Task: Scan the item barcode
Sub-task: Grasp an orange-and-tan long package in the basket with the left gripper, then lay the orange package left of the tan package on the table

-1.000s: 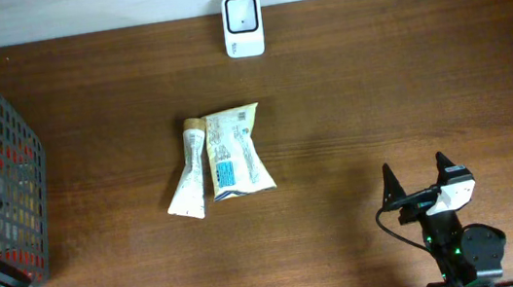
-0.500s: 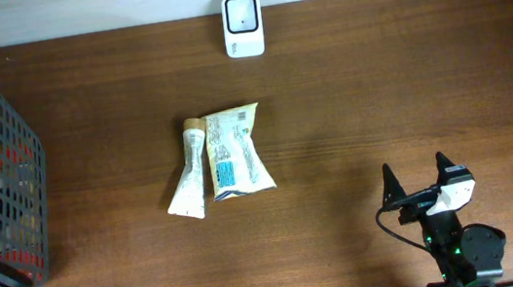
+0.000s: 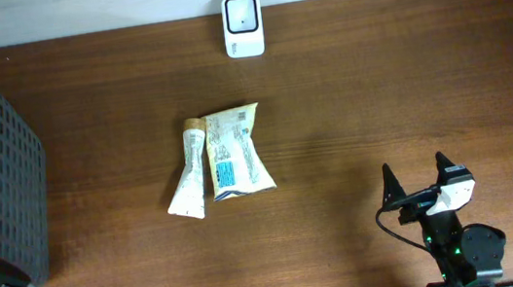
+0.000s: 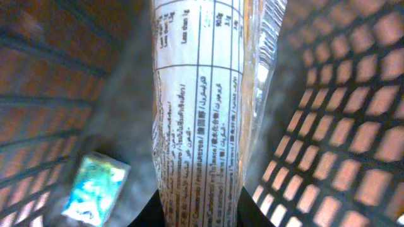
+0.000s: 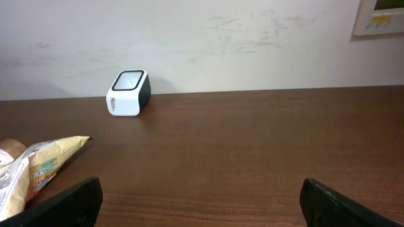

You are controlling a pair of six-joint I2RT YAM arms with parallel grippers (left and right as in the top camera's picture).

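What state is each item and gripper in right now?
White barcode scanner: standing upright, nothing at its window.
Yellow snack packet: lying flat.
White squeeze tube: lying flat, touching it.
Left gripper: shut on clear label-printed packet inside dark mesh basket.
Right gripper: open, empty.

My overhead looks straight down; right wrist, low, shares the scanner with it; left wrist sits close inside the basket.

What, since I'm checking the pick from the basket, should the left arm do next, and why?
Probably lift straight up out of the basket. The left fingers look closed on the packet, which sits between the mesh walls, while the scanner stands well away from there.
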